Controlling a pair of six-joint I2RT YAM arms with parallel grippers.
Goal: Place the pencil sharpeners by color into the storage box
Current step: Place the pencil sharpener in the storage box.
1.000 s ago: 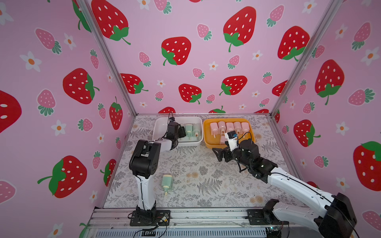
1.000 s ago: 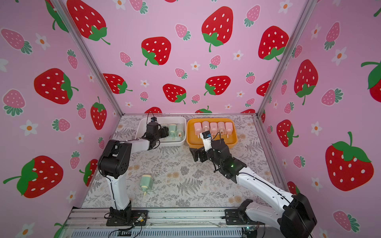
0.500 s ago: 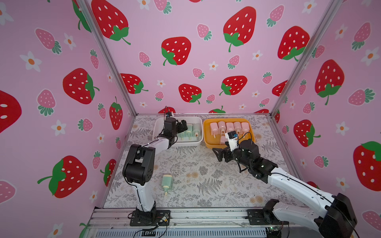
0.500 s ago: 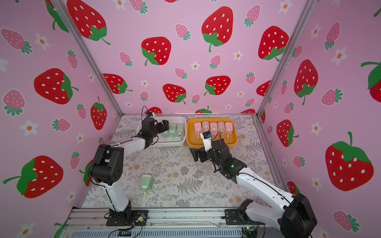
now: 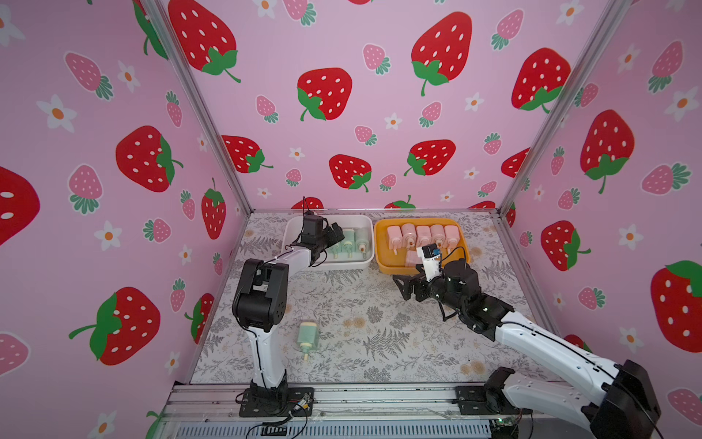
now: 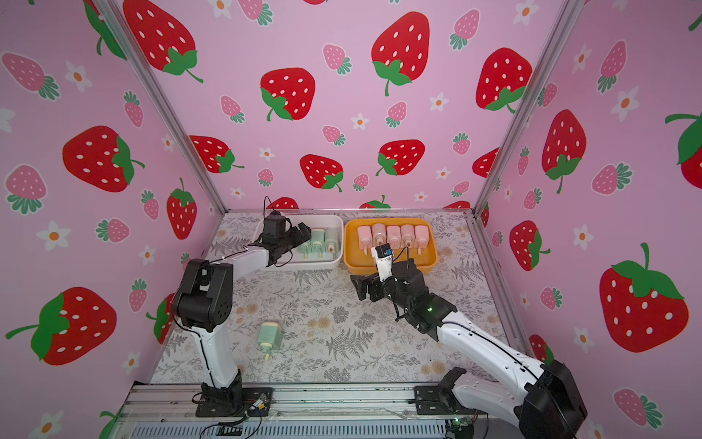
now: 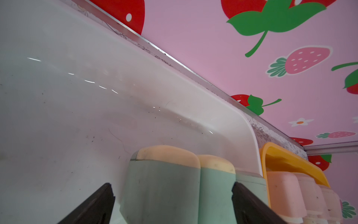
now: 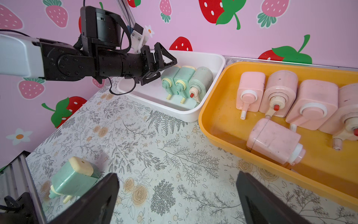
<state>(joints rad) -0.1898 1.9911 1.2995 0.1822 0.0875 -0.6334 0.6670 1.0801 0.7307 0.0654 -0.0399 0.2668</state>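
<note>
With fingers apart and empty, the left end effector (image 5: 336,232) hung over the white box (image 5: 364,262) beside three green sharpeners (image 5: 349,241), and the right end effector (image 5: 402,286) was near the orange one.

Sharpeners (image 5: 422,233) in trays (image 5: 378,247) (one sharpener (image 5: 307,334) outside)

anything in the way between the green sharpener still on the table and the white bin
Nothing on the tabletop lies between the loose green sharpener and the white bin. The open left gripper hangs over the bin's free side, beside three green sharpeners already inside.
</note>
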